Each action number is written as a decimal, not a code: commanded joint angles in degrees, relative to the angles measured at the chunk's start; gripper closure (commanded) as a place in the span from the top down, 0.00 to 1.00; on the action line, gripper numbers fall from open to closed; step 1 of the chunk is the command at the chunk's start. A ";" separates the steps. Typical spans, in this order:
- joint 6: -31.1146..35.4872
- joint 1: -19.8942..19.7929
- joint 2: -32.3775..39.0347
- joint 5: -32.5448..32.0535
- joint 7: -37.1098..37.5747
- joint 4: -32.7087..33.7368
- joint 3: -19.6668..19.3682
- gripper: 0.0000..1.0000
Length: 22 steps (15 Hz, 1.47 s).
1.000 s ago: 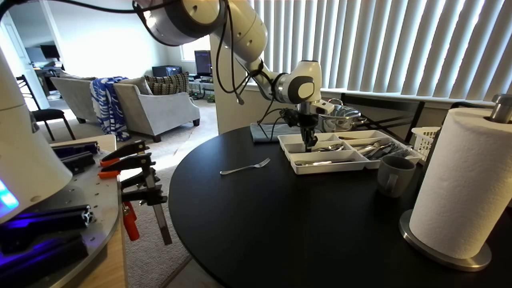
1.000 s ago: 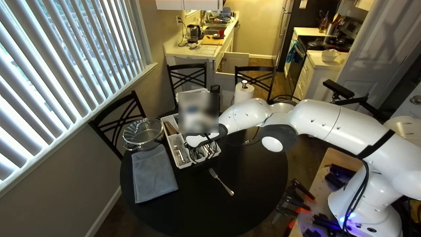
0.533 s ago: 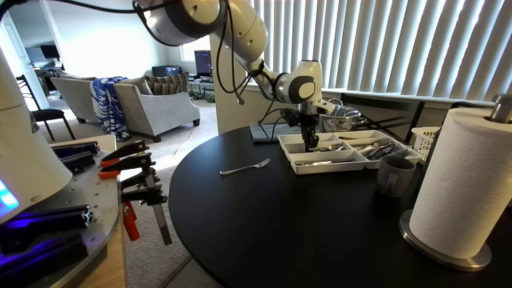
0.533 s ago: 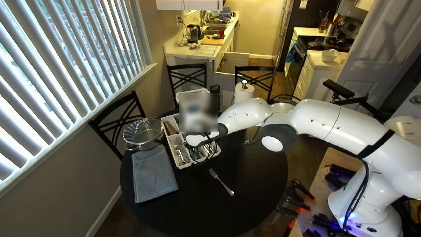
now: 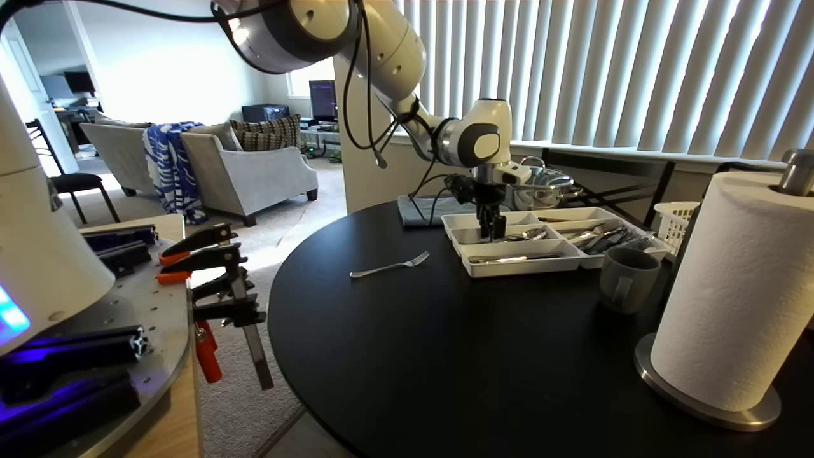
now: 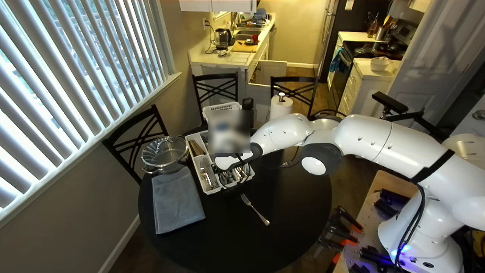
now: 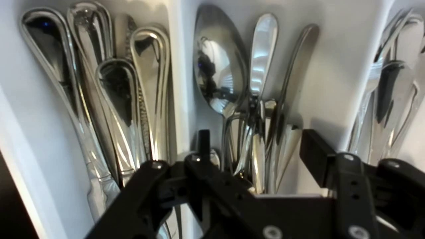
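Observation:
My gripper (image 7: 257, 146) is open over a middle compartment of the white cutlery tray (image 5: 528, 267), its fingers wide apart. Crossed metal utensils lie below and between the fingers, among them a large spoon (image 7: 219, 63) and a slim handle (image 7: 264, 49); none looks pinched. In the wrist view, the left finger stands close to the divider (image 7: 181, 83). More handles (image 7: 119, 89) fill the compartment on the left, and other cutlery (image 7: 395, 96) shows on the right. In an exterior view, the gripper points down into the tray; elsewhere the arm and a blurred patch hide it.
A single fork (image 5: 388, 267) lies on the round black table (image 5: 445, 356), short of the tray. Around the tray are a grey mug (image 5: 626, 280), a paper towel roll (image 5: 725, 286), a lidded pot (image 6: 165, 155), a folded grey cloth (image 6: 178, 204) and a white basket (image 5: 677, 219).
The fingers, close together one second ago, have spread apart. The wrist has shifted very slightly sideways over the tray. The fork and the tray look unmoved.

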 commanded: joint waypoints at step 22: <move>17.46 1.27 -7.60 -0.23 1.20 -9.93 -4.03 0.03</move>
